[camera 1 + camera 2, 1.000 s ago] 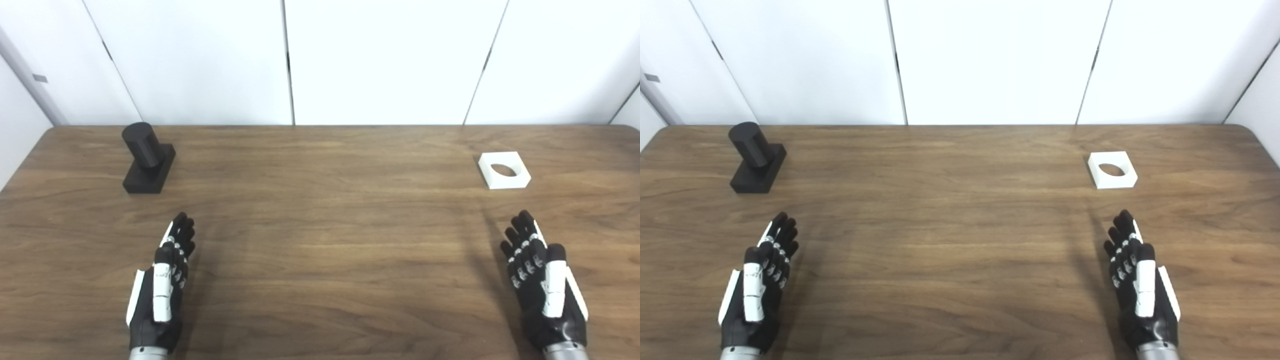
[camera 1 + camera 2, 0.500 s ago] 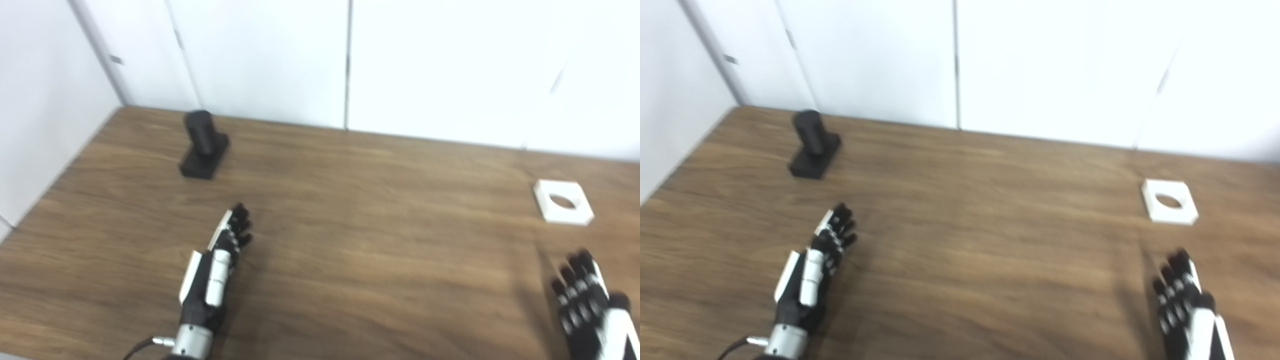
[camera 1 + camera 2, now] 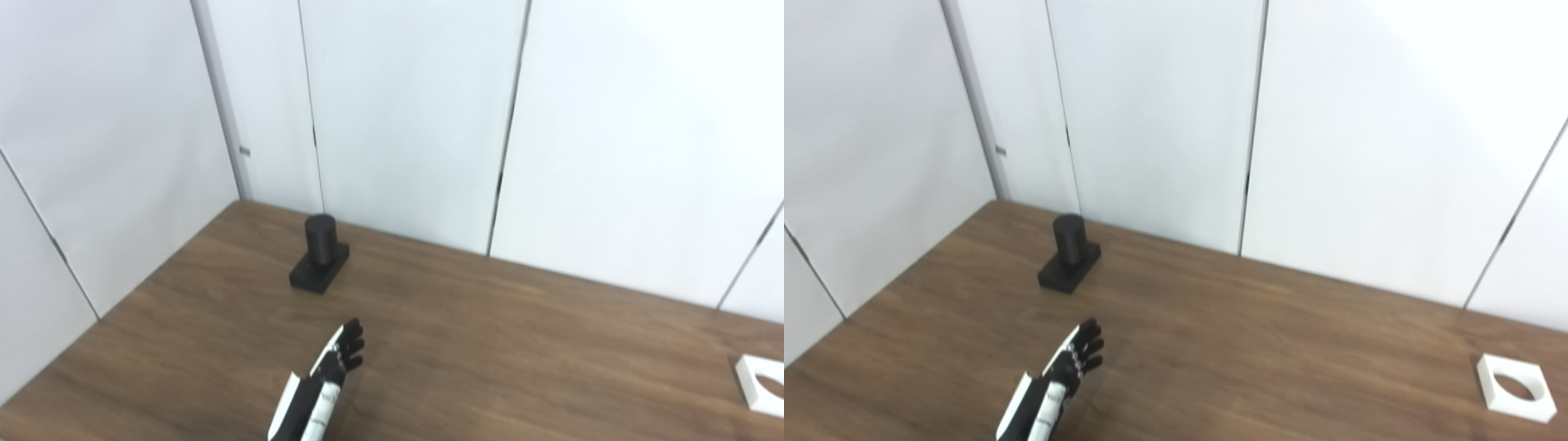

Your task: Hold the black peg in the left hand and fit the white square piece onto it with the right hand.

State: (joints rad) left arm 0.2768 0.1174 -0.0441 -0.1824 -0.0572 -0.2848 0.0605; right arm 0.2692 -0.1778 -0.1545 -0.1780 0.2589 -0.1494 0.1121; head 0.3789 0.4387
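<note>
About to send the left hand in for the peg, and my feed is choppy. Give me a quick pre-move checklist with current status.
1. Black peg upright on its base, on the table: ok.
2. Left hand open, holding nothing: ok.
3. Path from left hand to peg shows only bare wood: ok.
4. Left hand touching the peg: not ok, a clear gap remains.
5. White square piece flat on the table, hole up: ok.
6. Right hand ready: cannot tell, out of view.
</note>
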